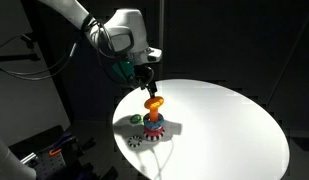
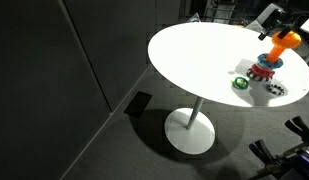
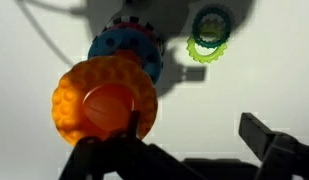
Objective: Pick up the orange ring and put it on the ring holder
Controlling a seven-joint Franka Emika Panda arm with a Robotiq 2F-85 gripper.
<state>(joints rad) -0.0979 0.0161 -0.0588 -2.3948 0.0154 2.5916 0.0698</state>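
A round white table (image 2: 194, 55) carries the ring holder (image 1: 155, 126), a green ring (image 1: 136, 119) and a black ring (image 1: 142, 140).

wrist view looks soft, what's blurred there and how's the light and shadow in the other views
Wrist view: the orange ring is close and blurred, and the green ring is soft too. In both exterior views the room is dark, the white table is brightly lit, and the ring holder throws a hard shadow.

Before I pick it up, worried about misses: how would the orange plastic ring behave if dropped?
The orange plastic donut-shaped ring looks rigid and probably light. Its round shape may roll across the smooth white table. It sits on the ring holder.
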